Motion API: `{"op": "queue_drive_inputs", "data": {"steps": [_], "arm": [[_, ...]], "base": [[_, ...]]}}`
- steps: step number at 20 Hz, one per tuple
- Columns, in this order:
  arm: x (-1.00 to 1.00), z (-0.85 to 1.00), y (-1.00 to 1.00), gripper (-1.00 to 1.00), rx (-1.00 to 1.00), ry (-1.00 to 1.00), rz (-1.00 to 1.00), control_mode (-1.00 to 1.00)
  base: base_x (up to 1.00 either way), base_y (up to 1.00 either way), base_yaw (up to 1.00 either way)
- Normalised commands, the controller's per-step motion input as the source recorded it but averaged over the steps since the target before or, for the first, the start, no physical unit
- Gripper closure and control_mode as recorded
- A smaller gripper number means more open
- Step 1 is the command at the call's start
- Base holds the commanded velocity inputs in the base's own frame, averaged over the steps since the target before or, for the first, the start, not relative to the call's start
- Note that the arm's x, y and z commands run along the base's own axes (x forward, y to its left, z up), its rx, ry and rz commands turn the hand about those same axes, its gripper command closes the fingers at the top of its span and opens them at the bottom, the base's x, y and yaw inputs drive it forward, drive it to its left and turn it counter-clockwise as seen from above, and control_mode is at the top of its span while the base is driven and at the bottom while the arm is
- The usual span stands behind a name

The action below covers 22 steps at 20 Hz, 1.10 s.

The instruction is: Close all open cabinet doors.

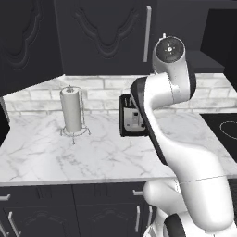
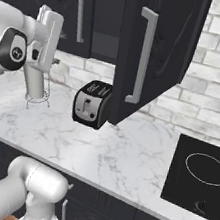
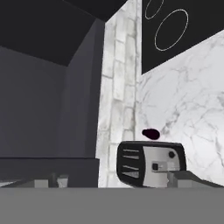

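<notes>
A: Left base view first. Closed cabinet door (image 1: 109,34) up top, long silver handle (image 1: 147,33) at its right edge. Paper towel roll (image 1: 71,110) in a wire holder on the marble counter (image 1: 92,152); toaster (image 1: 132,119) partly hidden behind the white arm (image 1: 171,102). Hand itself lost behind the wrist here.

B: Right base view?

A: Open cabinet door (image 2: 151,58) swung far out over the counter, bar handle (image 2: 141,56) facing the camera, lower corner hanging just above and beside the toaster. Dark cabinet interior (image 2: 107,23) exposed behind it. Gripper (image 2: 48,31) raised at the left, near the closed door, well apart from the open one. Black cooktop (image 2: 200,173) at the right.

B: Hand view?

A: Rolled sideways. Open cabinet cavity at the left, brick backsplash (image 3: 118,87) down the middle, toaster low in the frame, cooktop rings at the upper right. Two light grey fingertips (image 3: 188,178) barely rising at the bottom, set wide apart, nothing between them: spread and empty.

B: Step in hand?

A: By the look of it, approach, no contact with the open door yet. Next: probably round to the outer face or free edge of that door, then a push toward the cabinet front. Care needed to clear the toaster beneath it.
</notes>
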Motion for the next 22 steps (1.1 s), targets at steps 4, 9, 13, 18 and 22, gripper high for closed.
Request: {"op": "queue_drive_inputs", "data": {"steps": [4,9,13,18,22], "arm": [[-0.37,0.01,-0.48,-1.0,0.0,0.11,-0.13,-1.0],[-0.36,0.0,-0.42,-1.0,0.0,0.09,-0.15,-1.0],[-0.47,-0.01,-0.09,-1.0,0.0,0.01,-0.32,-1.0],[-0.43,0.0,-0.23,-1.0,0.0,0.01,-0.37,-1.0],[-0.48,0.0,-0.41,-1.0,0.01,0.0,-0.28,-1.0]], "base": [[0.0,0.0,0.0],[0.0,0.0,0.0],[0.0,0.0,0.0],[0.0,0.0,0.0],[0.0,0.0,0.0]]}}
